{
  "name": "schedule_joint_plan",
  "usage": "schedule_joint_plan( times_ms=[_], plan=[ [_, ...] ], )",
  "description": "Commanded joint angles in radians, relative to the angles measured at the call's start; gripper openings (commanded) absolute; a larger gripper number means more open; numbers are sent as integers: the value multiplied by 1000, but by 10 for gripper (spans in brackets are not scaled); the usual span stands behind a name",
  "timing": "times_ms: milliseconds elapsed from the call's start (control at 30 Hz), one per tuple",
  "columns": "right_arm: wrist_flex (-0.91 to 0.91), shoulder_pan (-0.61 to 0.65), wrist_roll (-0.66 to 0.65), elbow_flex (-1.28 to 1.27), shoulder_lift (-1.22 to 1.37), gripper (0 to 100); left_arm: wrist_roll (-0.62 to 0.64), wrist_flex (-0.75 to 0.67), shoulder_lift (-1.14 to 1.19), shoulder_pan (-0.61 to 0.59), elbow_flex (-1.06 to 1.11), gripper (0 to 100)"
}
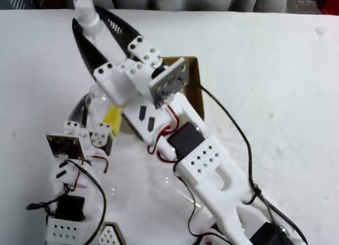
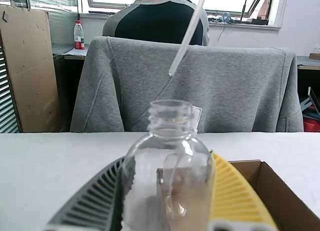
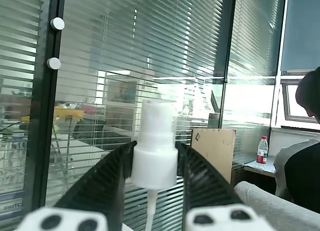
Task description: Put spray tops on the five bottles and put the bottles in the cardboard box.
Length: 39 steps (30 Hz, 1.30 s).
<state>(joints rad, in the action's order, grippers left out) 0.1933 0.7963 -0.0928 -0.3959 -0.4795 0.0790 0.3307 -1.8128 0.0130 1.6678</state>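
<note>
Pinching a clear, uncapped bottle [image 2: 167,141] upright: left hand [image 1: 99,108], one grey and one yellow finger either side, at 8 o'clock in the high view. Can't tell if the bottle base touches the white table [image 1: 275,70]. Open cardboard box [image 1: 192,78] sits just beside it toward 2 o'clock, mostly under the right arm. Right hand [image 1: 89,17] is farther out at 11 o'clock, raised, black fingers clamped on a white spray top [image 3: 154,161]. Its dip tube [image 2: 187,33] hangs slanted above the bottle neck, tip clear of the opening.
</note>
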Motion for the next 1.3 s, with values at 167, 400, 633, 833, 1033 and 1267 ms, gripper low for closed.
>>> schedule_joint_plan(
  times_ms=[167,400,633,833,1033,1267],
  plan=[
    [-165,19,-5,107,-54,16,11,-5,-15,-13,-8,20],
    [-163,22,-5,106,-54,16,9,-5,-15,-13,-8,20],
    [-156,24,75,115,-67,16,8,-3,-15,-13,-8,20],
    [-162,21,80,120,-68,16,8,-3,-15,-13,-8,20],
    [-163,21,81,117,-64,16,6,-2,-15,-13,-8,20],
    [-205,22,86,146,-15,16,6,0,-15,-13,-8,20]
  ],
)
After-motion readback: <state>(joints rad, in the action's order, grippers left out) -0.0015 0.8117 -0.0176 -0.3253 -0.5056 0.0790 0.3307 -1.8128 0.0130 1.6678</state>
